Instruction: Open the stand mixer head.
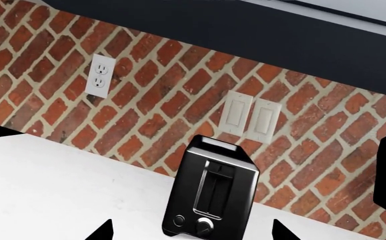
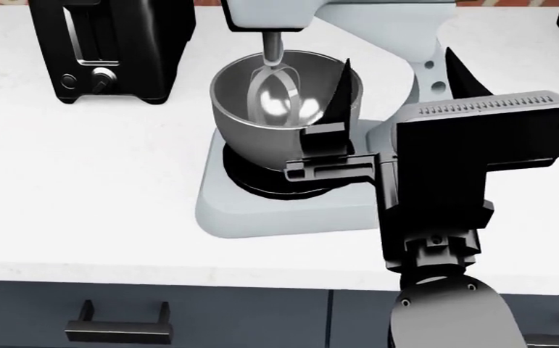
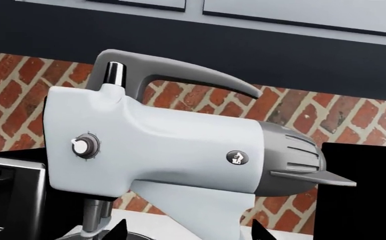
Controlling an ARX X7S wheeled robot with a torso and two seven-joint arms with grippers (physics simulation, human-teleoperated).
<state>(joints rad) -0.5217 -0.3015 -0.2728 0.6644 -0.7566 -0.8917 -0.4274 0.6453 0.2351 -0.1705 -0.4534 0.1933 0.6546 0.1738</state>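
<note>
The stand mixer head (image 2: pixel 342 13) is a pale grey-white arm at the top of the head view. It is down, with its metal beater (image 2: pixel 277 90) inside the steel bowl (image 2: pixel 235 119). The pierced neck (image 2: pixel 432 72) rises behind the bowl. My right gripper (image 2: pixel 402 81) is open, with one finger by the bowl and the other past the neck. In the right wrist view the head (image 3: pixel 159 150) fills the middle, and the right gripper (image 3: pixel 189 231) is open below it, touching nothing. My left gripper (image 1: pixel 193 234) is open and empty, facing the black toaster (image 1: pixel 210 195).
The toaster (image 2: pixel 110 47) stands left of the mixer on the white counter (image 2: pixel 96 188). The mixer's base plate (image 2: pixel 259 217) lies near the counter's front edge, with drawers (image 2: pixel 119 322) below. A brick wall (image 1: pixel 152 90) with an outlet (image 1: pixel 99 75) and switches (image 1: pixel 252 116) is behind.
</note>
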